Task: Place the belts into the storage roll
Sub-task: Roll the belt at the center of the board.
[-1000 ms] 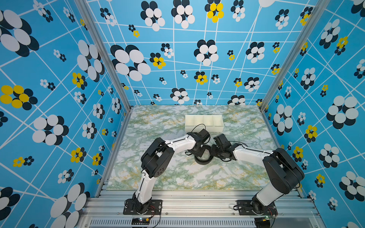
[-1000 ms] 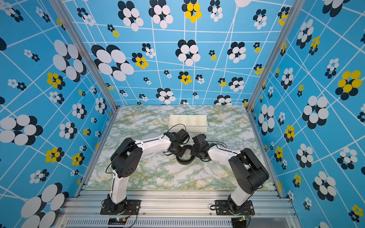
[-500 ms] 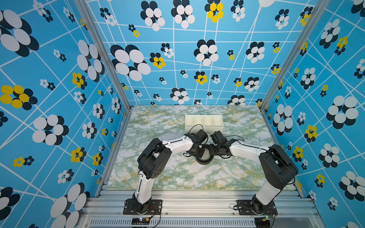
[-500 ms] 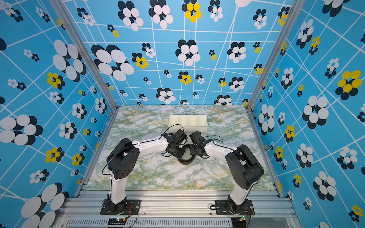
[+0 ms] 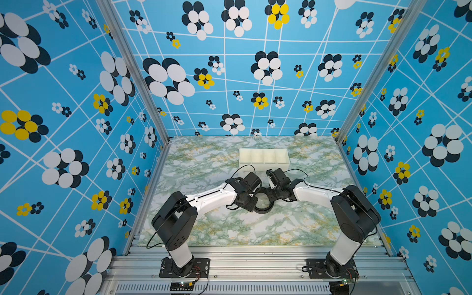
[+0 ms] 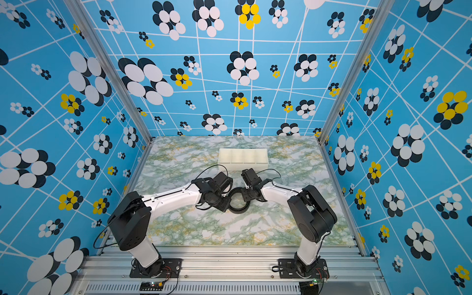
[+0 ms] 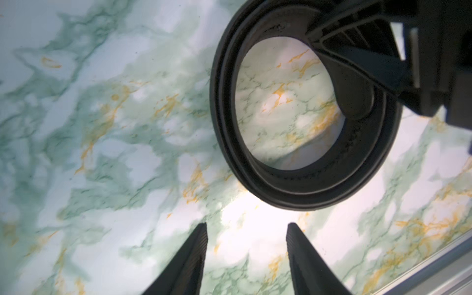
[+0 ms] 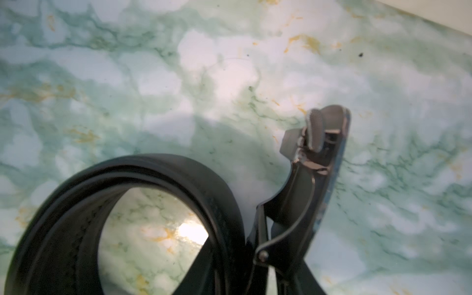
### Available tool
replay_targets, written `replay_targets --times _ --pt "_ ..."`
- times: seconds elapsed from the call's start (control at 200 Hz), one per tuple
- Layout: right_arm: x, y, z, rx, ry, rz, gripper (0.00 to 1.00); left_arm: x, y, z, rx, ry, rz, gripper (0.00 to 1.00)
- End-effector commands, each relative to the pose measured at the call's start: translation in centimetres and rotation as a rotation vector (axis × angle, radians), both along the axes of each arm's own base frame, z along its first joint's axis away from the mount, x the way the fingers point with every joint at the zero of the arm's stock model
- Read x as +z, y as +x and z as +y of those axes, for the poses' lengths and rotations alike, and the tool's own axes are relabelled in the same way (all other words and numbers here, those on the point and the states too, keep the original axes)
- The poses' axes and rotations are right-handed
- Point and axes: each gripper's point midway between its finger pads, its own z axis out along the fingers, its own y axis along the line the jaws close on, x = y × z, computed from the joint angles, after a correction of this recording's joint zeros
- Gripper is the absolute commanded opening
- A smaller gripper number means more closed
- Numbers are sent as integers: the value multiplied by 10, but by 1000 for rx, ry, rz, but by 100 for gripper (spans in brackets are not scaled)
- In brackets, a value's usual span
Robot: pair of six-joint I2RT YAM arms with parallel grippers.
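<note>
The belt (image 5: 263,211) (image 6: 238,211) lies coiled into a black ring on the marble table between my two arms. My right gripper (image 8: 258,252) is shut on the coil's wall (image 8: 153,168) where the dark metal buckle (image 8: 319,143) sticks up. The left wrist view shows the right gripper's fingers (image 7: 355,97), one of them inside the ring (image 7: 293,191). My left gripper (image 7: 246,226) (image 5: 252,206) stands open beside the coil with only table between its fingers. The storage roll (image 5: 264,167) (image 6: 242,166), a white tray with four bare compartments, sits just behind both wrists.
The blue flowered walls close the table on three sides. An aluminium rail (image 7: 434,268) runs along the table's front edge, where both arm bases are bolted. Thin black cables (image 5: 245,167) loop over the wrists close to the tray's front wall.
My left gripper has opened and now stands clear of the coil. The right arm has shifted left and toward the back, and its jaws have narrowed onto the coil at the buckle.
</note>
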Motion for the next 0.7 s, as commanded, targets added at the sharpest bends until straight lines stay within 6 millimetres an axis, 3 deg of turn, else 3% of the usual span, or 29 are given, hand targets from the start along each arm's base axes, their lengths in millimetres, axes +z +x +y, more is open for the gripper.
replay_targets --times 0.0,0.255,0.45,0.695 --pt "8 -4 25 183 38 -10 3 1 4 22 -10 60 -62 54" --pt "23 -30 49 436 124 6 0 -8 31 42 -29 78 -154 55" --pt "26 -44 54 539 147 -17 0 -4 48 20 -119 -42 -227 56" --pt "18 -60 59 612 120 10 0 0 51 -5 -287 -126 -305 59"
